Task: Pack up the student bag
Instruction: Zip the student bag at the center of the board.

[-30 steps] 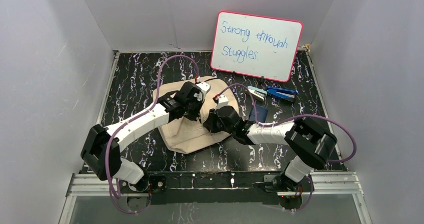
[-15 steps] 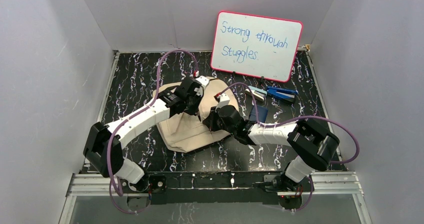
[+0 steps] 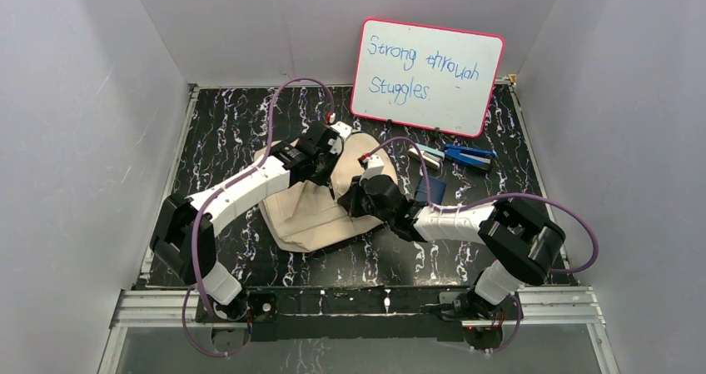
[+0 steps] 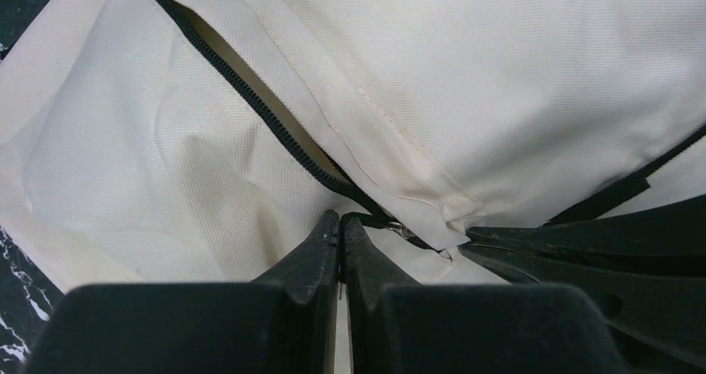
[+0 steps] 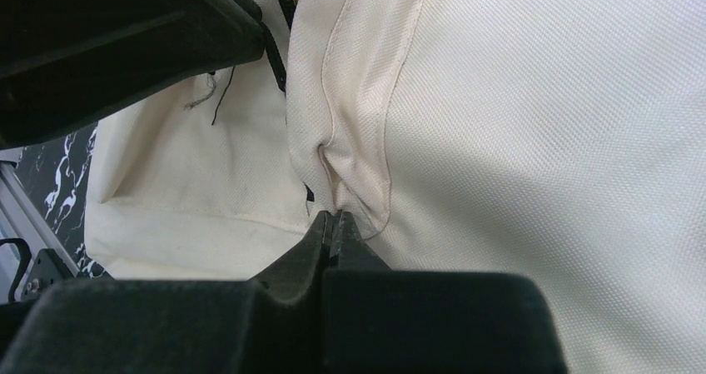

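Observation:
The student bag is a cream canvas backpack lying flat mid-table. Its dark zipper runs diagonally in the left wrist view and stands partly open. My left gripper is shut on the black zipper pull at the end of that open stretch; from above the left gripper is over the bag's middle. My right gripper is shut on a pinched fold of the bag's fabric next to the zipper. From above the right gripper sits just beside the left one.
A pink-framed whiteboard stands at the back right. In front of it lie a blue stapler and a silvery one. A dark blue flat item lies behind my right forearm. Grey walls enclose the table.
My left gripper has drawn toward the far side of the bag, still shut on the pull. My right gripper closed on the fabric fold and stayed in place.

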